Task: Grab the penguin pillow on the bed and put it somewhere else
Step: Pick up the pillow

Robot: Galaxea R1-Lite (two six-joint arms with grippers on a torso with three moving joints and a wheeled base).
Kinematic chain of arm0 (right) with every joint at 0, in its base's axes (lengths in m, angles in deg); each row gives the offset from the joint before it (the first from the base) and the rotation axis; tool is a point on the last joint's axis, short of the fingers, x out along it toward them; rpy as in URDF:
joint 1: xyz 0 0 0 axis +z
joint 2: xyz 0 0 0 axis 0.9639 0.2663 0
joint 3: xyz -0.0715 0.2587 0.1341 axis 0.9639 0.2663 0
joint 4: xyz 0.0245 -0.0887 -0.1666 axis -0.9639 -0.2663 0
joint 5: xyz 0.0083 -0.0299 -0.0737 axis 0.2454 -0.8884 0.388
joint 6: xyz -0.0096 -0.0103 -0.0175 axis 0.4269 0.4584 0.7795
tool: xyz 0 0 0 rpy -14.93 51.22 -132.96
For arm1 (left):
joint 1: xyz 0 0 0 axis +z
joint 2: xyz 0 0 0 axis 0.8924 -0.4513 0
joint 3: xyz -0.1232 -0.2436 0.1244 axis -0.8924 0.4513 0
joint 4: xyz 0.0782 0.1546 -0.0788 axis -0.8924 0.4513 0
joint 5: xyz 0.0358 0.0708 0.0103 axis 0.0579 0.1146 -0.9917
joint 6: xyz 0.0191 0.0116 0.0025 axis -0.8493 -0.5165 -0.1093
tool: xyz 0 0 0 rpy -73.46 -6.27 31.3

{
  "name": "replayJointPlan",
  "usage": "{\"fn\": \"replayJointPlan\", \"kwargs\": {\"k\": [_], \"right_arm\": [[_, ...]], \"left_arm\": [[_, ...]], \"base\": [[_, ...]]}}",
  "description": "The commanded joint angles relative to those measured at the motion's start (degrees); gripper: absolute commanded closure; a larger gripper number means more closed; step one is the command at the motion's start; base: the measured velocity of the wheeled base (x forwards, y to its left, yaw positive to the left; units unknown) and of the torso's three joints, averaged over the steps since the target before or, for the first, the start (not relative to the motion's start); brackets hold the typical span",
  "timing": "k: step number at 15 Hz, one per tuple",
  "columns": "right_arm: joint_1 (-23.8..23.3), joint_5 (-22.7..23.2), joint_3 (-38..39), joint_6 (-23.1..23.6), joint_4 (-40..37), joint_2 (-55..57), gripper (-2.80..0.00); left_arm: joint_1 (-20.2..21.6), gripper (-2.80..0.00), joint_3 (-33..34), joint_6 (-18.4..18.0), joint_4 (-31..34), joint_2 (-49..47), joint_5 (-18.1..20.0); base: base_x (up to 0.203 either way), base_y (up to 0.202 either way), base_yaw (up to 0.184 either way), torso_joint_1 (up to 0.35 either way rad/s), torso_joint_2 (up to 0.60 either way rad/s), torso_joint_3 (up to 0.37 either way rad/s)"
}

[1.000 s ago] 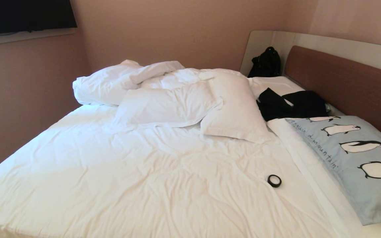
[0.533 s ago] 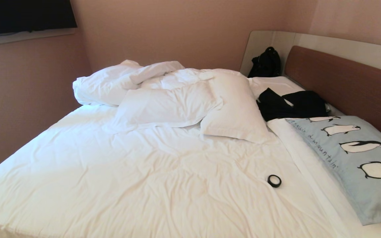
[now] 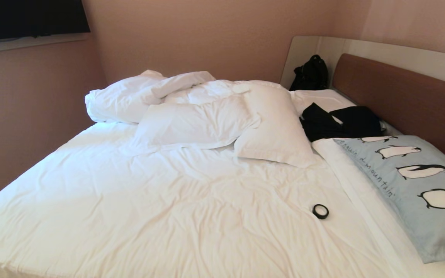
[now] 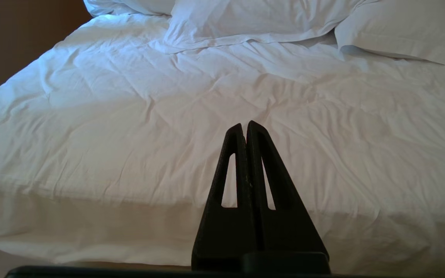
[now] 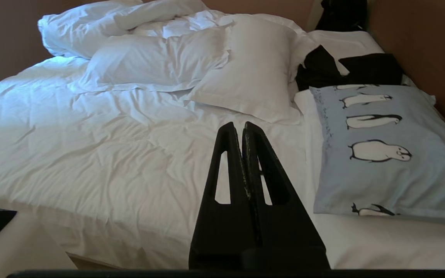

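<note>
Meanwhile nothing shifted, penguin pillow [image 3: 411,185] on bed [image 3: 168,216], both jaws pressed together, empty.

**What the views cut off or hide**

The penguin pillow [image 3: 415,185] runs off the head view's right edge, its lowest penguin clipped. Dark clothing [image 3: 338,121] lies just beyond its far end. The pillow's script [image 3: 373,170] is only partly legible. The bed [image 3: 149,216] is cut off below.
</note>
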Motion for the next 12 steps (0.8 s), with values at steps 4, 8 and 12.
{"fn": "replayJointPlan", "kwargs": {"k": [4,8,12], "right_arm": [[1.47,-12.49,4.61,0.49,1.35,-4.00,0.00],[2.08,-13.11,13.44,5.86,8.12,-11.49,0.00],[2.14,-15.72,19.42,7.30,9.31,-13.30,0.00]], "left_arm": [[-0.01,0.00,0.09,-0.02,-0.01,0.02,-0.02],[-0.01,0.00,0.09,0.06,-0.01,0.02,-0.02],[-0.01,0.00,0.09,0.01,-0.01,0.02,-0.02]], "base": [[0.000,0.000,0.000,0.000,0.00,0.000],[0.000,0.000,0.000,0.000,0.00,0.000],[0.000,0.000,0.000,0.000,0.00,0.000]]}}
